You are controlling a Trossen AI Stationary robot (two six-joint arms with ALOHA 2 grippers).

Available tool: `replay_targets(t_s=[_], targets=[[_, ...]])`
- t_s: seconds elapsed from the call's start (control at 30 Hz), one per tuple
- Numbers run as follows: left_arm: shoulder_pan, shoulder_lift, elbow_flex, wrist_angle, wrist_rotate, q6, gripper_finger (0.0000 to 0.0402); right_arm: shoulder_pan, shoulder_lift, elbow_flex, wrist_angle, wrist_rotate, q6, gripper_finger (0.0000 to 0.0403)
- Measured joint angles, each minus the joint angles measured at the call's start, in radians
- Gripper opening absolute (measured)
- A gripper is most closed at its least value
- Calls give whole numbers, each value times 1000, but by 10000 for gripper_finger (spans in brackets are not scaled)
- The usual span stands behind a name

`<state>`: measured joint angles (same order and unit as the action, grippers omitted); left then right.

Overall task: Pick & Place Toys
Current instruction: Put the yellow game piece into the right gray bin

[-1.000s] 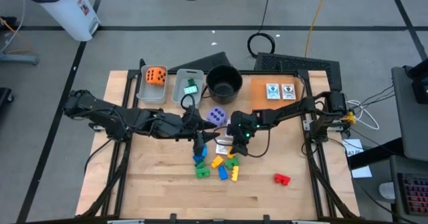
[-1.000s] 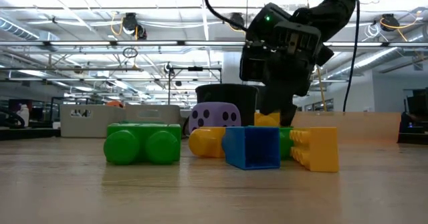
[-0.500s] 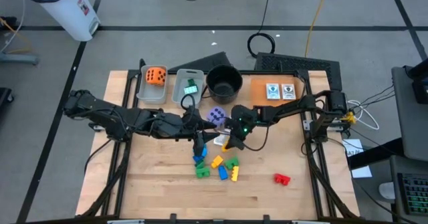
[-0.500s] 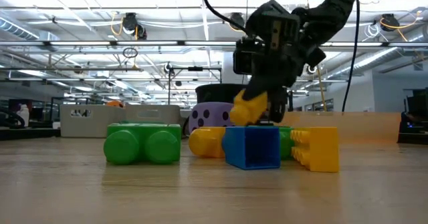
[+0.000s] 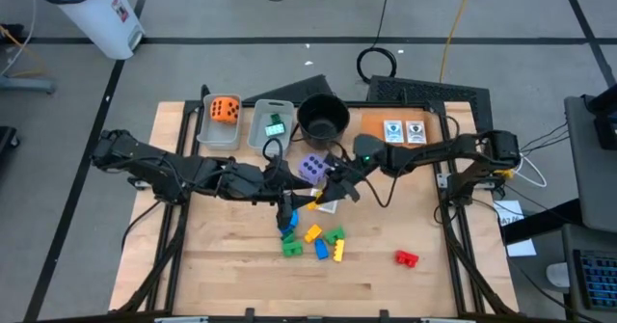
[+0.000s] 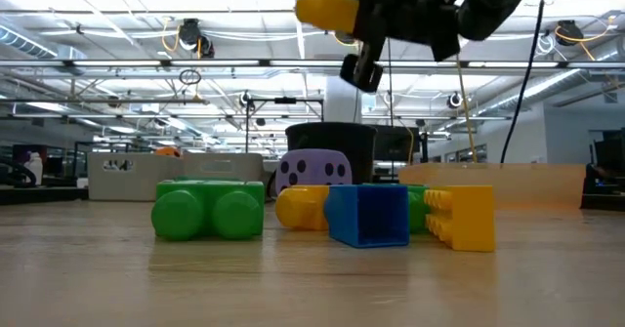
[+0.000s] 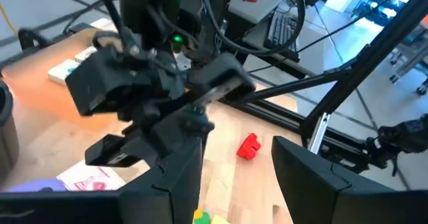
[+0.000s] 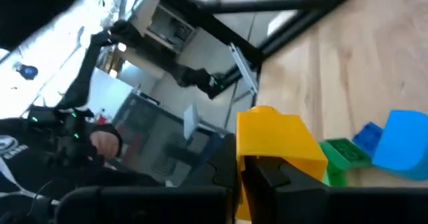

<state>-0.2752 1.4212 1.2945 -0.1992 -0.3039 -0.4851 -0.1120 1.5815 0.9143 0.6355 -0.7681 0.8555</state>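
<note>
My right hand (image 5: 326, 194) pinches yellow block (image 6: 327, 10) by one end, lifted above toy pile (image 5: 313, 238). Risk: shallow pinch, block twists free, drops. My left hand (image 5: 286, 210) half spread, empty, just beside; arms may clash.

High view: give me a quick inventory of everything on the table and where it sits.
Orange die: one, in the left grey bin.
Green block: one, in the right grey bin.
Black pot: one, right of the bins.
Picture cards: two, on the orange mat.
Purple die: one, in front of the pot.
Block pile: blue, yellow and green, table centre.
Red block: one, alone at front right.
Yellow block: one, lifted in the right gripper.
Left gripper: part open, empty, over the pile.
Right gripper: shut on the yellow block, above the table.
</note>
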Motion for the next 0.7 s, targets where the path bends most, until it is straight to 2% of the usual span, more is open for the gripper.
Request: replay_targets(t_s=[0.17, 0.4, 0.57, 0.7], targets=[[0, 0, 0, 12, -18, 110, 186, 0, -59, 0, 33, 62, 24, 3], [0, 0, 0, 16, -141, 298, 186, 1, -69, 0, 116, 61, 133, 3], [0, 0, 0, 26, -142, 353, 186, 1, -70, 0, 213, 84, 185, 3], [-4, 0, 0, 94, -143, 410, 186, -10, -70, 0, 257, 115, 227, 3]])
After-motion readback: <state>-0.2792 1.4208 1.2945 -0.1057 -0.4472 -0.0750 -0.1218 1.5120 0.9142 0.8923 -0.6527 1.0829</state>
